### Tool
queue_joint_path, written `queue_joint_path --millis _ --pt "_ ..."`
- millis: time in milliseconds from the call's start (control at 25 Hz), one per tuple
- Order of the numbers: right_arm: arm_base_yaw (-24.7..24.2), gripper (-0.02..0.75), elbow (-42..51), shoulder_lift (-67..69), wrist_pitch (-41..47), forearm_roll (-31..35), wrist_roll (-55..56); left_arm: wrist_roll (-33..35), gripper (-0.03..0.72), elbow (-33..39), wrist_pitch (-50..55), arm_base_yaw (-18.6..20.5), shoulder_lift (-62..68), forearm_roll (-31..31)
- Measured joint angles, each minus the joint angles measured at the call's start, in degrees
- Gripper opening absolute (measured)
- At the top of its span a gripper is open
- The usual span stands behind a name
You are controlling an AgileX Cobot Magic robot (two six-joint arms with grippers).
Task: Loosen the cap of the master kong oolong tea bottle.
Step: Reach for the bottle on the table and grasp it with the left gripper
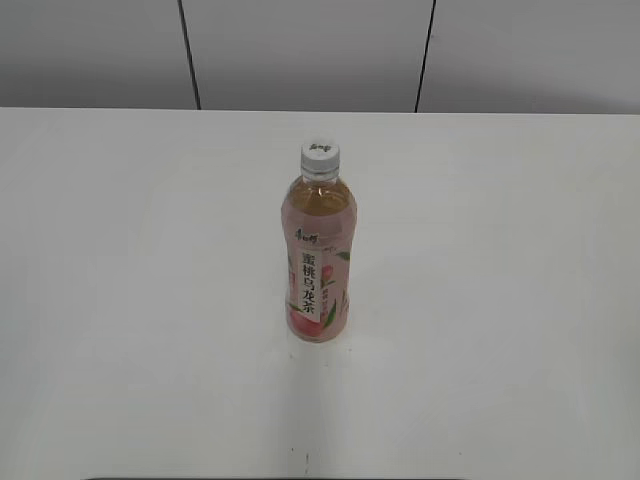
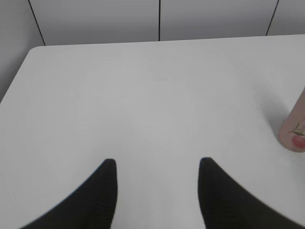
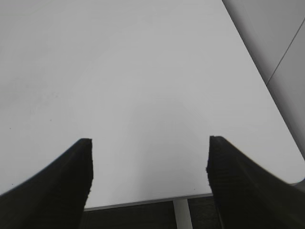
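My left gripper (image 2: 157, 164) fills the bottom of its wrist view, fingers part open with nothing between them, hanging over bare table (image 2: 143, 95). My right gripper (image 3: 150, 140) is spread, empty, looking down at the table's near edge, with no bottle in its view at all.

The table is wide and white. The bottle (image 1: 316, 255) stands upright near its middle, well apart from both my grippers; neither arm shows in the exterior view. From the left wrist only the bottle's base (image 2: 294, 129) peeks in at the right edge. The cap (image 1: 320, 156) sits on top, apparently screwed down, with its ribbed rim exposed.

What worries me is that the bottle is tall, slim and free-standing. If one gripper reaches for the cap before the other has the body pinned, I expect the twist would just spin the whole bottle or tip it over. A sideways brush on approach could also topple it. Squeezing the thin plastic too hard might buckle it. The cap is small, so an off-centre grip would likely slip off the ribs.
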Motion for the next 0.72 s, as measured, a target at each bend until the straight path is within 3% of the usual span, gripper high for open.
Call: queue_joint_path --millis 720 --pt "0.0 0.565 0.0 0.0 0.0 0.0 0.0 0.0 0.343 0.0 0.0 0.0 0.0 0.0"
